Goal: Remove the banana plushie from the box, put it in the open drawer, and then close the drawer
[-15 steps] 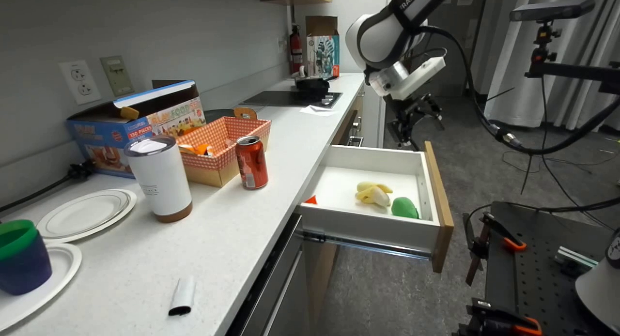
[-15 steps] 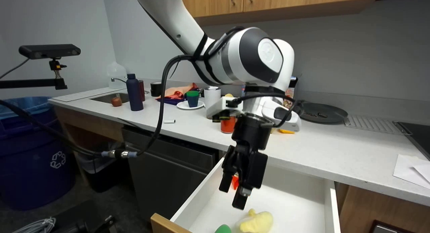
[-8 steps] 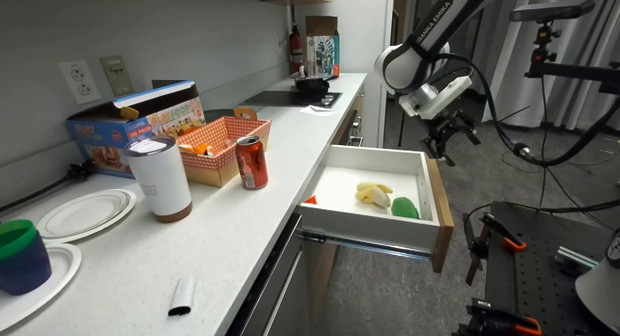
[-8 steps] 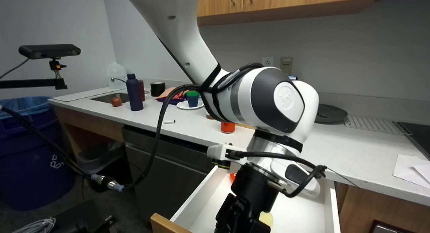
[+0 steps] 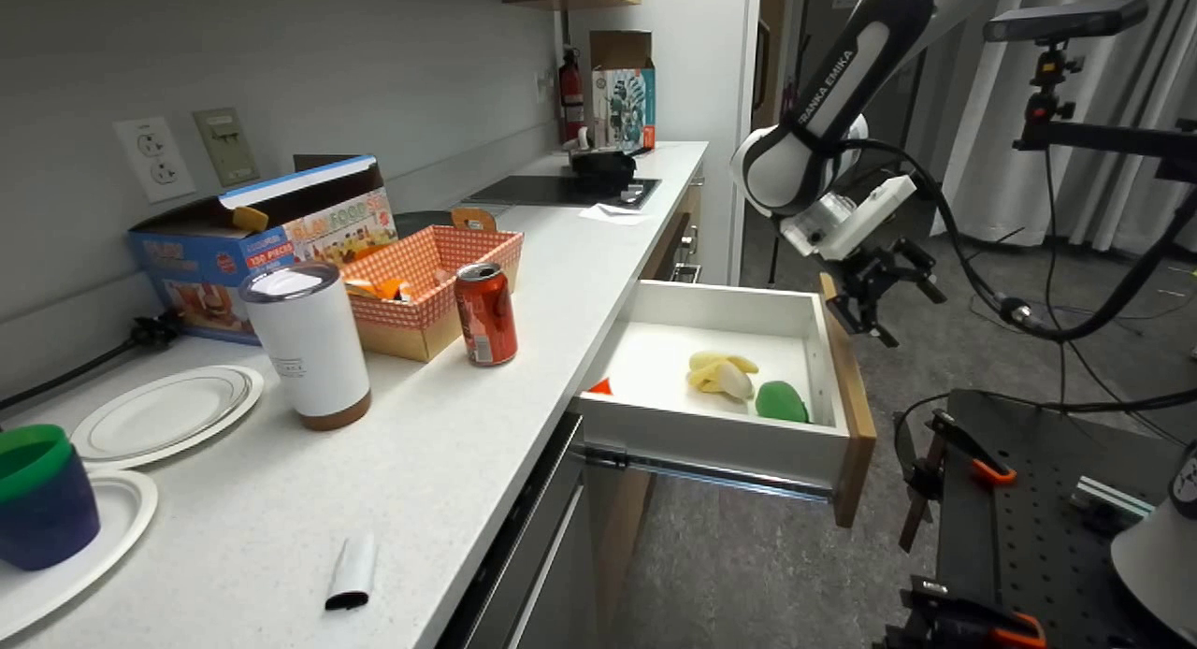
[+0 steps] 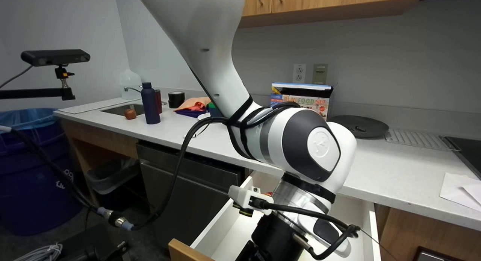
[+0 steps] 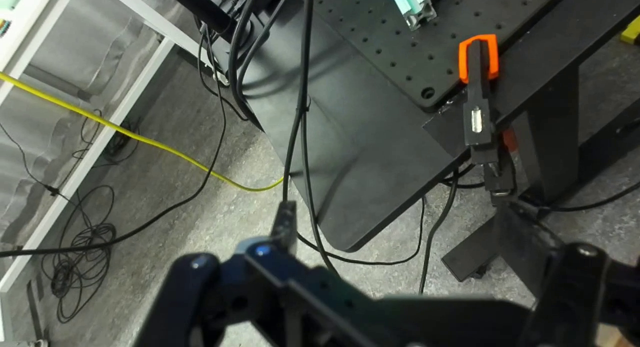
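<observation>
The banana plushie [image 5: 722, 375], pale yellow, lies inside the open drawer [image 5: 846, 415], which has a white interior and a wood front panel. In an exterior view my arm hides the plushie, while the drawer wall [image 6: 221, 227] shows. The box [image 5: 402, 317], an orange-red checked basket, stands on the counter with an orange item inside. My gripper [image 5: 912, 314] is open and empty, just outside the drawer's front panel at about the height of its top edge. In the wrist view the gripper's [image 7: 400, 227] fingers are spread wide over the floor and a black table.
A green object [image 5: 781, 402] and a small red piece [image 5: 601, 386] lie in the drawer too. A red can [image 5: 485, 314], white tumbler [image 5: 309, 345] and printed carton [image 5: 271, 247] stand on the counter. A black table [image 5: 1047, 499] with clamps stands beyond the drawer front.
My gripper has moved from above the far side of the drawer outward past its front panel and lower. It stays open. The drawer, plushie and green object have not moved.
</observation>
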`<act>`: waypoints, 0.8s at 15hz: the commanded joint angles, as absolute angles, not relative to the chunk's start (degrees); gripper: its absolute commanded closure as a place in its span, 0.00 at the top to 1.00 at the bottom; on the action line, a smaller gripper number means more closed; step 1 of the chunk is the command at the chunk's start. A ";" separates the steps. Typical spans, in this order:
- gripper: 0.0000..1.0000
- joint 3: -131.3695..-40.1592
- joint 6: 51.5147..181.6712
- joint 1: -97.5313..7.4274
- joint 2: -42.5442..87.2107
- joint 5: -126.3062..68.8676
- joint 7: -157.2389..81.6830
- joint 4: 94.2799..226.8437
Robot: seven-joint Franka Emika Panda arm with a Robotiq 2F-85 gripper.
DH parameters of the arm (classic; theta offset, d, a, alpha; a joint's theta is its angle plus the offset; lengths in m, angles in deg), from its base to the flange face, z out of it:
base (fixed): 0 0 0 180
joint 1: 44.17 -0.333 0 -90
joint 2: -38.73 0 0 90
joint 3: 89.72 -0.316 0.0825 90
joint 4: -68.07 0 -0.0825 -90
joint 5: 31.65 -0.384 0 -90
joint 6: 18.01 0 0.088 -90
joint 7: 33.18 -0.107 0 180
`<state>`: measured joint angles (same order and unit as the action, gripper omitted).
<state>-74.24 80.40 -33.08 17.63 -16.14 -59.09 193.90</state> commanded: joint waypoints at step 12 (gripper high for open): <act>1.00 -79.01 77.22 -36.97 12.16 -28.44 -59.26 182.58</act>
<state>-78.89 78.79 -35.59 14.21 -27.43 -58.11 185.83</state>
